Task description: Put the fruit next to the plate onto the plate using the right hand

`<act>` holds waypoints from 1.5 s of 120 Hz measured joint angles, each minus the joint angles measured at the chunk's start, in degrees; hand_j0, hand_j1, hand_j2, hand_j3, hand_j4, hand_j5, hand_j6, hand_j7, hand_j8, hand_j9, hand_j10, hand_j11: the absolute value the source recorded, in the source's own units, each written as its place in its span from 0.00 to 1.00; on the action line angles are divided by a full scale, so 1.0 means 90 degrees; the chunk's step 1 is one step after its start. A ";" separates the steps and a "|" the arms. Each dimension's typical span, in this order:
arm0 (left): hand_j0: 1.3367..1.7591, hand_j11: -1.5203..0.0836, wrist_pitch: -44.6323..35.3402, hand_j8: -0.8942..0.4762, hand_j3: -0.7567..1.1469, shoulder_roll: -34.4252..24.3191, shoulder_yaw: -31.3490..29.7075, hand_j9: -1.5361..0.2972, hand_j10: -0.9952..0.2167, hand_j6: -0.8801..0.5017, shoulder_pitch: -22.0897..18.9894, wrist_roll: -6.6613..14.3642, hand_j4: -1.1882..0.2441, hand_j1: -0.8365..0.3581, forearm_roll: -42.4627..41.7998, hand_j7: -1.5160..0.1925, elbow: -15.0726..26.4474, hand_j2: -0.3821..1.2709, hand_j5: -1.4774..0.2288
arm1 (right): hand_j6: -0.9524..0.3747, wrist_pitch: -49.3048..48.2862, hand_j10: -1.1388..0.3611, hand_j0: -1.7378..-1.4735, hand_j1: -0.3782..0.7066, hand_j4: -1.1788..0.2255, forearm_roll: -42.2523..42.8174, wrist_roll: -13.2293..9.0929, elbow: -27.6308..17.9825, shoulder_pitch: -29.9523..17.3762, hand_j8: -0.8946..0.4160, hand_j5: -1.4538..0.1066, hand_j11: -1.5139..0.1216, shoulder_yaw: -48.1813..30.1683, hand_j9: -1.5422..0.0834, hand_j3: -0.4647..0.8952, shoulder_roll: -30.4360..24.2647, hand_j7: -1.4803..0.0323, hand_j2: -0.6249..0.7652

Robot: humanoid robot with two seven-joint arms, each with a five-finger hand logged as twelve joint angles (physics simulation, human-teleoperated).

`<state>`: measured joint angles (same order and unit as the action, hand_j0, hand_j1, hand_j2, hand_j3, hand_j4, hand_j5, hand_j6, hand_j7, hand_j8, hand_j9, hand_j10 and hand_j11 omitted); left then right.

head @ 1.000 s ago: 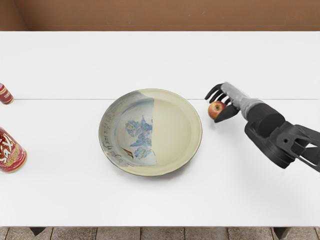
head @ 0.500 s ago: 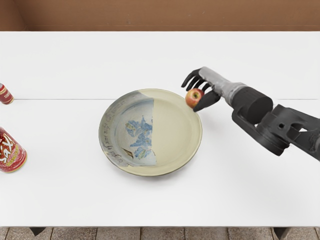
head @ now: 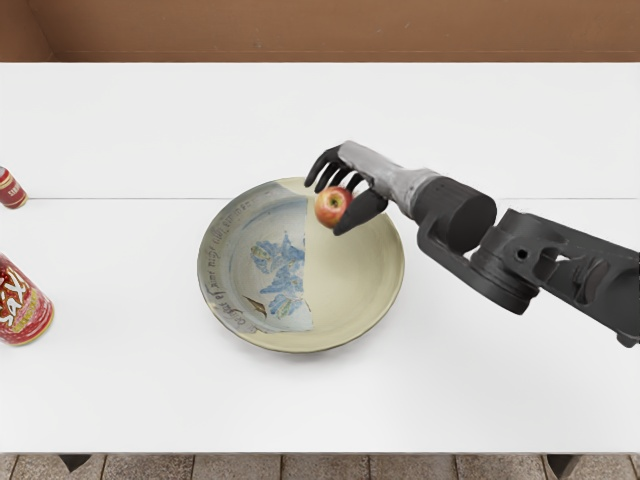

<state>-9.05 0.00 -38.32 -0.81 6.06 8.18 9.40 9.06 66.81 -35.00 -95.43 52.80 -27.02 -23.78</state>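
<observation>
Head view: the right hand, dark and jointed with a grey metal back, is seen curled around a small round apple; the smooth red and yellow fruit is clamped between the fingers and the thumb, at the hand's near left side; it is held over the far part of the plate, just inside the rim; the plate is wide, round and shallow, plain cream on its right half, blue-painted on its left; the bulky black arm is stretched in from the right over the smooth white table; a red can and, farther back, a second red can are cut off by the left edge, well apart from the plate.
</observation>
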 joint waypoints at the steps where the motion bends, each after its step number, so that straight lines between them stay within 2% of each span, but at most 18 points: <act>1: 0.76 0.76 0.0000 0.49 0.40 0.0000 0.0000 0.67 0.63 0.47 0.0001 0.0000 0.67 0.76 0.0000 0.71 0.0000 0.26 0.69 | 0.31 -0.0001 0.40 0.30 0.56 0.44 0.0000 0.0000 0.0000 -0.0015 0.35 0.44 0.46 0.0002 0.48 0.34 0.0007 0.49 0.61; 36: 0.76 0.76 0.0000 0.49 0.40 0.0000 0.0001 0.68 0.63 0.47 0.0000 0.0000 0.67 0.76 0.0000 0.71 0.0000 0.26 0.69 | 0.31 -0.0004 0.40 0.30 0.56 0.44 0.0024 -0.0002 -0.0001 -0.0337 0.35 0.44 0.47 0.0290 0.48 0.34 0.0241 0.49 0.61; 50: 0.76 0.76 0.0000 0.49 0.40 0.0000 0.0000 0.68 0.63 0.47 -0.0006 0.0000 0.67 0.76 0.0000 0.71 0.0000 0.26 0.69 | 0.34 0.0006 0.42 0.30 0.54 0.47 0.0081 -0.0001 -0.0002 -0.0366 0.36 0.49 0.50 0.0383 0.52 0.34 0.0355 0.52 0.54; 73: 0.76 0.76 0.0000 0.49 0.40 0.0000 0.0000 0.67 0.63 0.47 0.0002 0.0000 0.67 0.76 0.0000 0.71 0.0000 0.26 0.69 | 0.46 0.0045 0.53 0.30 0.38 0.59 0.0118 0.0000 -0.0002 -0.0354 0.44 0.64 0.65 0.0402 0.67 0.34 0.0406 0.68 0.47; 94: 0.76 0.76 0.0000 0.49 0.40 0.0000 0.0002 0.67 0.63 0.47 -0.0003 0.0000 0.67 0.76 0.0000 0.71 0.0000 0.26 0.69 | 0.58 0.0024 0.63 0.30 0.22 0.70 0.0120 0.0000 -0.0010 -0.0303 0.55 0.77 0.77 0.0259 0.79 0.34 0.0378 0.81 0.45; 112: 0.76 0.76 0.0000 0.49 0.40 0.0000 0.0001 0.67 0.63 0.47 0.0021 0.0000 0.67 0.76 0.0002 0.71 0.0017 0.26 0.69 | 0.63 -0.0109 0.68 0.30 0.14 0.76 0.0033 0.0000 -0.0092 -0.0178 0.60 0.84 0.84 0.0049 0.86 0.34 0.0315 0.88 0.45; 131: 0.76 0.76 0.0000 0.49 0.40 0.0000 0.0000 0.67 0.63 0.47 -0.0040 0.0000 0.67 0.76 0.0000 0.71 0.0025 0.26 0.69 | 0.66 -0.1834 0.71 0.30 0.10 0.79 -0.1287 0.0000 -0.0088 -0.0120 0.63 0.87 0.87 -0.1071 0.89 0.34 0.0105 0.92 0.45; 146: 0.76 0.76 0.0000 0.49 0.40 0.0000 -0.0003 0.67 0.63 0.47 -0.0292 0.0000 0.67 0.76 0.0000 0.71 0.0027 0.26 0.69 | 0.67 -0.3318 0.72 0.30 0.09 0.80 -0.2417 0.0000 0.0146 -0.0121 0.64 0.88 0.88 -0.1805 0.90 0.34 -0.0281 0.93 0.45; 161: 0.76 0.76 0.0000 0.49 0.40 0.0000 -0.0008 0.67 0.63 0.47 -0.0310 0.0000 0.67 0.76 -0.0003 0.71 0.0001 0.26 0.69 | 0.68 -0.4325 0.73 0.30 0.08 0.80 -0.3352 0.0010 0.0371 -0.0135 0.64 0.89 0.89 -0.2222 0.91 0.34 -0.0774 0.94 0.44; 172: 0.76 0.76 0.0000 0.49 0.40 0.0000 -0.0013 0.67 0.63 0.47 -0.0369 0.0000 0.67 0.76 -0.0004 0.71 -0.0007 0.26 0.69 | 0.68 -0.4659 0.73 0.30 0.08 0.81 -0.3878 0.0304 0.0638 -0.0194 0.65 0.89 0.89 -0.2394 0.91 0.34 -0.1166 0.94 0.44; 180: 0.76 0.76 0.0000 0.49 0.40 0.0000 -0.0016 0.67 0.63 0.47 -0.0378 0.0000 0.67 0.76 -0.0004 0.71 -0.0012 0.26 0.69 | 0.68 -0.4771 0.73 0.30 0.08 0.81 -0.4268 0.0744 0.0858 -0.0320 0.65 0.89 0.89 -0.2451 0.91 0.34 -0.1616 0.94 0.44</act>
<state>-9.05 0.00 -38.46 -4.22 6.06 8.14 9.29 -33.88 28.40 -28.31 -87.71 49.93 -49.08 -38.33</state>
